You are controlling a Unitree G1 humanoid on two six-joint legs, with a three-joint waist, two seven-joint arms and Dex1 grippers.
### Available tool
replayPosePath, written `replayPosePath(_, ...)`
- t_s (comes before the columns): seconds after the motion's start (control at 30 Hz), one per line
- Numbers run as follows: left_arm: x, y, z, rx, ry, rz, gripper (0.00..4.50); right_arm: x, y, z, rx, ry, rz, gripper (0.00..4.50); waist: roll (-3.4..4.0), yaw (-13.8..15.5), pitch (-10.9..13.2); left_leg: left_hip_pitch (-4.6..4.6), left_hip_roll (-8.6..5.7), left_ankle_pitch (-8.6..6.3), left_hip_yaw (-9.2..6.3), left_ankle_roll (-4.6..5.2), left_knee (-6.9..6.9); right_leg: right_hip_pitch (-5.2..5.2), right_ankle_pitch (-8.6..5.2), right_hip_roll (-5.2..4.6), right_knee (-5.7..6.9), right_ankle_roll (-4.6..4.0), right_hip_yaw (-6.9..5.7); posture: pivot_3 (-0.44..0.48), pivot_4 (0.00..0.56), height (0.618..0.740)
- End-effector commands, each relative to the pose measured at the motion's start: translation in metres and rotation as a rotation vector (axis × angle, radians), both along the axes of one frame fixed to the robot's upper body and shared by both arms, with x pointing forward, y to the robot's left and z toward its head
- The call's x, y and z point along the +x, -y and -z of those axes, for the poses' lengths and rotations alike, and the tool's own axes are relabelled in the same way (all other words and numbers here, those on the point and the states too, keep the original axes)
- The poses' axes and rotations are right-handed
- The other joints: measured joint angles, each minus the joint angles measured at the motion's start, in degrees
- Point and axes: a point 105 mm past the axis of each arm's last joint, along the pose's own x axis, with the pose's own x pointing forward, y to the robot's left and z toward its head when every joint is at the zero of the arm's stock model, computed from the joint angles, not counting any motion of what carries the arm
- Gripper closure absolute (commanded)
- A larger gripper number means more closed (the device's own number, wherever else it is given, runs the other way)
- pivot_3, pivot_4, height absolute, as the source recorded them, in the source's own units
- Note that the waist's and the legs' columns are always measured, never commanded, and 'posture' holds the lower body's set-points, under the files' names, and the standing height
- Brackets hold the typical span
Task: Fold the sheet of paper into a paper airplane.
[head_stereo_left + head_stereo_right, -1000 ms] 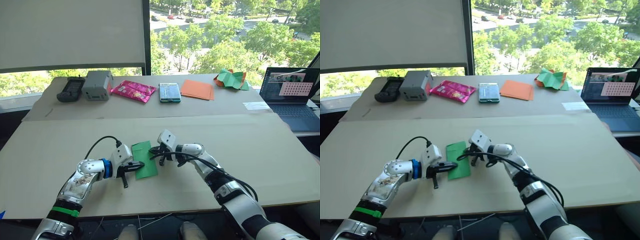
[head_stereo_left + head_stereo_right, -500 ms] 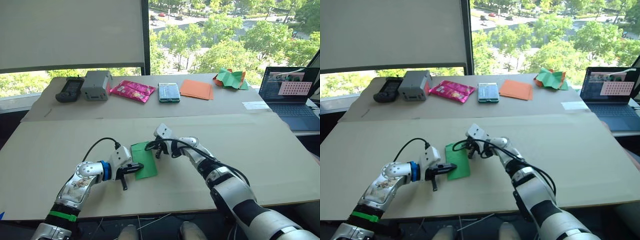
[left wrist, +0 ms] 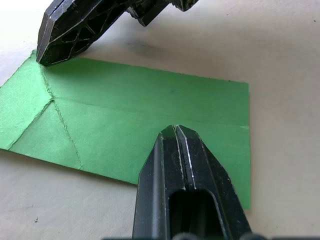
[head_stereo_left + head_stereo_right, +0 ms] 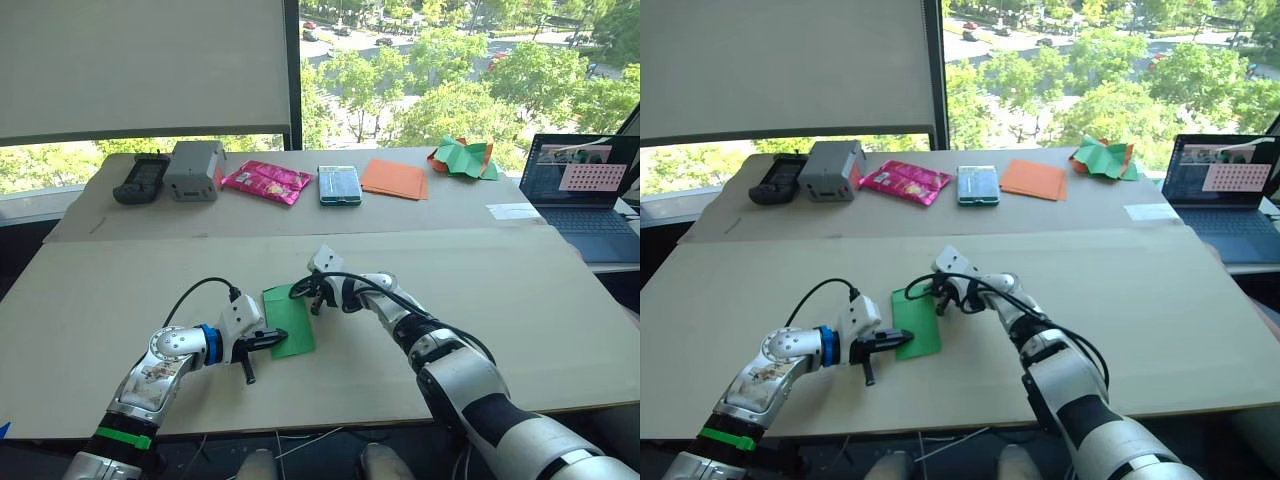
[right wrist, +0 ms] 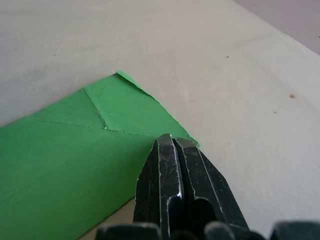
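Note:
The sheet of paper [image 4: 288, 320] is bright green, folded into a narrow creased strip, and lies flat on the near table. My left gripper [image 4: 276, 337] is shut, and its closed tips rest on the sheet's near part [image 3: 125, 115]. Over the sheet's far corner [image 5: 125, 107], my right gripper [image 4: 301, 292] is also shut, its tips pressing down at the edge. Neither gripper holds the paper between its fingers. In the left wrist view the right gripper [image 3: 47, 52] touches the far corner where diagonal creases meet.
On the back table stand a black device [image 4: 141, 178], a grey box [image 4: 194, 170], a pink packet [image 4: 267, 182], a teal-edged pack [image 4: 339, 185], flat orange sheets [image 4: 395, 179] and a crumpled green-and-orange paper heap [image 4: 462, 158]. An open laptop [image 4: 585, 190] sits at the right.
My right gripper has moved from beside the sheet's right edge to its far corner, with the arm stretched out further. The left gripper has stayed on the sheet.

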Motion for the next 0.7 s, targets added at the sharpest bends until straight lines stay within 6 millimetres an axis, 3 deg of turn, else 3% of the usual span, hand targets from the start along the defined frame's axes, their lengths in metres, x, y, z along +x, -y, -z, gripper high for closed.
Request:
replayPosePath(0.03,-0.003,-0.006,0.01,0.03,-0.043,-0.013,4.5,-0.017,-0.001,0.016,-0.022,-0.025,-0.073,4.46,0.05,-0.01,-0.03,0.0,0.0,0.0,0.0,0.0,0.0,0.01,-0.01,0.0,0.0,-0.01,0.0,0.0,0.15,0.706)
replayPosePath(0.33,-0.002,-0.006,0.01,0.031,-0.044,-0.011,4.5,-0.076,0.01,0.037,-0.026,-0.067,-0.156,4.46,0.09,0.35,-0.32,0.02,0.0,-0.18,-0.04,-0.28,0.0,0.03,-0.1,0.02,-0.02,-0.02,0.0,0.0,0.15,0.706)
replayPosePath(0.7,-0.002,-0.005,0.01,0.034,-0.048,0.003,4.5,-0.111,0.033,0.037,-0.052,-0.124,-0.147,4.46,0.04,0.8,-0.35,0.0,-0.05,-0.21,-0.01,-0.35,0.01,0.0,-0.15,-0.11,-0.16,-0.03,-0.02,0.0,0.15,0.706)
